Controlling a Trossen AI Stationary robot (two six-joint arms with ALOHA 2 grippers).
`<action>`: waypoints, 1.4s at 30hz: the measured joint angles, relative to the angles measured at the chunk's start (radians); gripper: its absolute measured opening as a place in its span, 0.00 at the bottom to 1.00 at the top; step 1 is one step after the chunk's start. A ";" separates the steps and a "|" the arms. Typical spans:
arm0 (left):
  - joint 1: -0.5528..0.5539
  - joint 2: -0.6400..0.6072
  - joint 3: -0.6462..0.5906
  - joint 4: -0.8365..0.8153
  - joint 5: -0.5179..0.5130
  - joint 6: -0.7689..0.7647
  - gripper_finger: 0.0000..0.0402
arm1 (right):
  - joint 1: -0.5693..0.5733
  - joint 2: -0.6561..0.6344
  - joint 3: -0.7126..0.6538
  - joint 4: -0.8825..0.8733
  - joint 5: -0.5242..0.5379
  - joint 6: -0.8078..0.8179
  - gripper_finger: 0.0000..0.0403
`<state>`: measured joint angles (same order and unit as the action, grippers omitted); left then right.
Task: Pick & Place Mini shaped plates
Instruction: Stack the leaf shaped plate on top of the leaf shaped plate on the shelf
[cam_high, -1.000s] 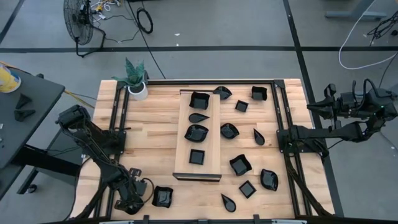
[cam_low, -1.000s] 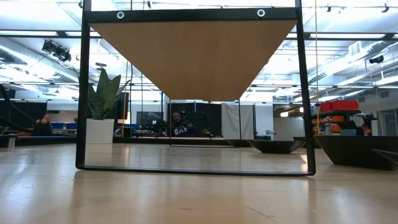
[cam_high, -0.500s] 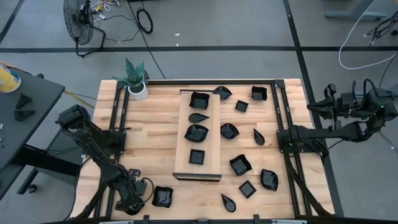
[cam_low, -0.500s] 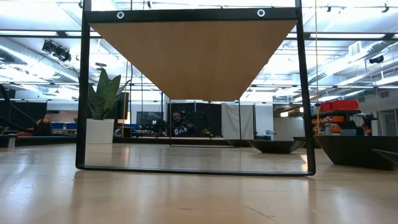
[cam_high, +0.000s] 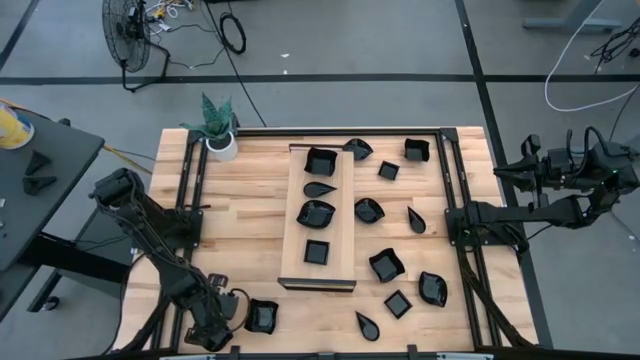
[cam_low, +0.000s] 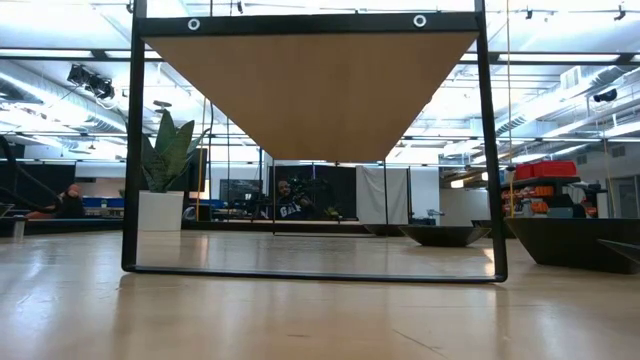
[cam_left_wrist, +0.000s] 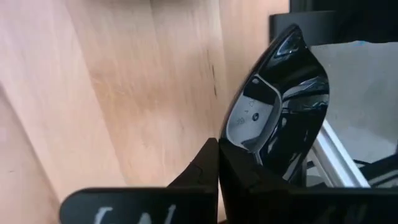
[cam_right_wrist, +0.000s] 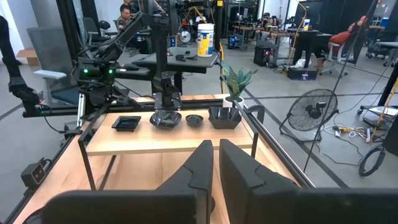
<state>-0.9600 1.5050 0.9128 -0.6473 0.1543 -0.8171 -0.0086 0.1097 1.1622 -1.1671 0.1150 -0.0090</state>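
Several glossy black mini plates lie flat on the table's right half, and several more sit on the long pale board. My left gripper is at the table's near-left corner, shut on one black plate, which shows right of centre in the left wrist view. My right gripper waits shut beyond the table's right edge, facing the board. The low view shows neither gripper. My left gripper pinches the black plate by its rim between the two fingers, which come down from above. The plate rises tilted beyond the fingertips, its glossy inside turned to the wrist camera. Its underside is clear of the table.
The board stands raised on a black frame at the table's middle. A white pot with a green plant stands at the far-left corner. Black rails run along both sides. Bare wood lies between the left rail and the board.
My left gripper has risen a little, staying shut on the plate. Nothing else has moved.
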 joint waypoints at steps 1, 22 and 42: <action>0.004 -0.006 0.010 -0.020 0.000 0.009 0.00 | 0.000 0.000 0.000 0.000 0.000 0.000 0.08; 0.216 -0.215 0.308 -0.449 -0.268 0.151 0.00 | 0.000 0.000 0.000 0.000 0.000 0.000 0.08; 0.691 -0.271 0.322 -0.229 -0.244 0.494 0.00 | 0.000 0.000 0.000 0.000 0.000 0.000 0.08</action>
<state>-0.2687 1.2335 1.2343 -0.8760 -0.0899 -0.3234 -0.0082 0.1097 1.1620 -1.1671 0.1150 -0.0092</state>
